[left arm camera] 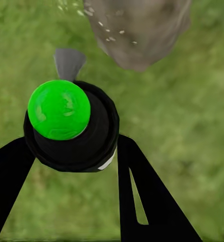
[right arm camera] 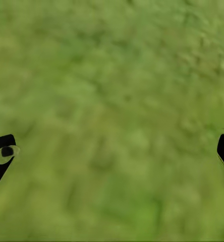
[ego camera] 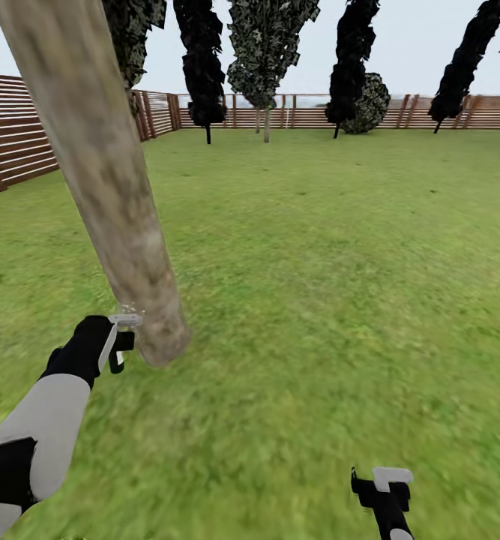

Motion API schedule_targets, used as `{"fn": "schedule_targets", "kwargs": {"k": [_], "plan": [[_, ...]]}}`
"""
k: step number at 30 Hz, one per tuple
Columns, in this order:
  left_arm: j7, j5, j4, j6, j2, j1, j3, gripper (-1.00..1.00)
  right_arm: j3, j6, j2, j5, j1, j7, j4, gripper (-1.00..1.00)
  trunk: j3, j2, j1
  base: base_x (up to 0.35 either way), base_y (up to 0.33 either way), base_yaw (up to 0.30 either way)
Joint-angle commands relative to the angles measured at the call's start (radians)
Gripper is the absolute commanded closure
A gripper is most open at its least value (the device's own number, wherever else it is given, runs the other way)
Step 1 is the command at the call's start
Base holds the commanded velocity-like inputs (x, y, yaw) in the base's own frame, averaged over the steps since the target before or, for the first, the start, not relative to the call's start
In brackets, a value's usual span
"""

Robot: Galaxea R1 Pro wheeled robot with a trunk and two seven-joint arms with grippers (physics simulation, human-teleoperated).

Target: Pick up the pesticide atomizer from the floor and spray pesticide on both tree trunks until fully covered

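Note:
A thick beige-grey tree trunk leans across the left of the head view, its base on the grass. Right beside that base, my left gripper is shut on the pesticide atomizer. In the left wrist view the atomizer has a black body, a bright green round cap and a grey nozzle that points at the trunk's foot. Tiny white specks of pesticide dot the bark there. My right gripper hangs open low over bare grass, its fingers wide apart.
Green lawn stretches to a brown slatted fence at the left and back. Narrow black-green conifers and a mottled green tree stand along the far fence. Open grass lies to the right of the trunk.

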Motion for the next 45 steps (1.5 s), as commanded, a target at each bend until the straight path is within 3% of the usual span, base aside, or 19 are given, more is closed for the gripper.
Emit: {"fn": "schedule_targets", "kwargs": {"k": [1,7,27,39,45], "plan": [[0.001,-0.002,-0.001,0.004,-0.001,0.000,0.003,1.00,-0.007,-0.002,0.000,0.010,0.000,-0.002,0.001,-1.00,-0.001,0.000,0.000,0.101,-0.275,0.276],[0.001,-0.002,-0.001,0.002,-0.002,0.001,0.003,1.00,-0.007,-0.002,0.000,0.010,0.000,-0.002,0.001,-1.00,-0.001,0.000,0.000,0.102,-0.275,0.247],[0.001,-0.002,-0.002,0.002,0.000,-0.003,0.003,1.00,-0.007,-0.002,-0.001,0.010,0.000,-0.002,0.001,-1.00,-0.001,0.000,0.000,0.036,-0.275,0.008],[0.003,-0.002,-0.002,0.003,-0.003,-0.005,0.005,1.00,-0.007,-0.002,-0.001,0.010,0.000,-0.002,0.001,-1.00,-0.001,0.000,0.000,0.215,-0.207,0.259],[0.003,-0.002,-0.002,0.005,-0.002,-0.007,0.004,1.00,-0.007,-0.002,-0.001,0.010,0.000,-0.002,0.001,-1.00,-0.001,0.000,0.000,0.046,-0.256,0.042]]}}
